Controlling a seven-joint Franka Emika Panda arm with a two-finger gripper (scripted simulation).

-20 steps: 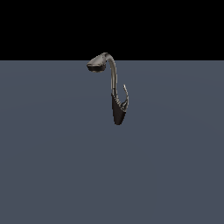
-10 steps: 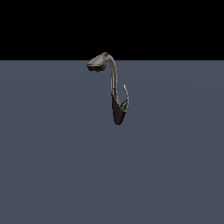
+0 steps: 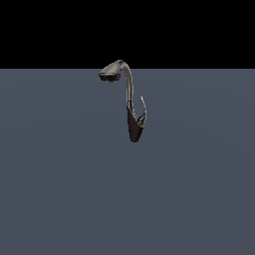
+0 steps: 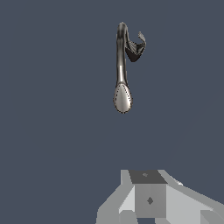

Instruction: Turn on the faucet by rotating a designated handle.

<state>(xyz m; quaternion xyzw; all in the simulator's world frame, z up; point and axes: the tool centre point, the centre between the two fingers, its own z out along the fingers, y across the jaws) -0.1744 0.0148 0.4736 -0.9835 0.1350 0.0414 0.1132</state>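
Handle: the thin, curved silvery-grey lever (image 3: 143,107) juts from the tapered body on the exterior view's right, tip pointing up; I see it where it was a second ago, so I judge it not yet turned.
Faucet: the small dark grey-brown metal faucet (image 3: 130,104), with black cone-like base, arched neck and flat spray head, stands well in from the far edge of the slate-grey floor (image 3: 60,189), about midway across; nothing has shifted in the exterior view over the last second.
Gripper: only pale grey blocks of my gripper (image 4: 148,199) show in the wrist view, well apart from the faucet; I cannot tell how the jaws stand.
Arm: absent from the exterior view.
Meaning: no contact so far; I judge the approach to the handle is all ahead.
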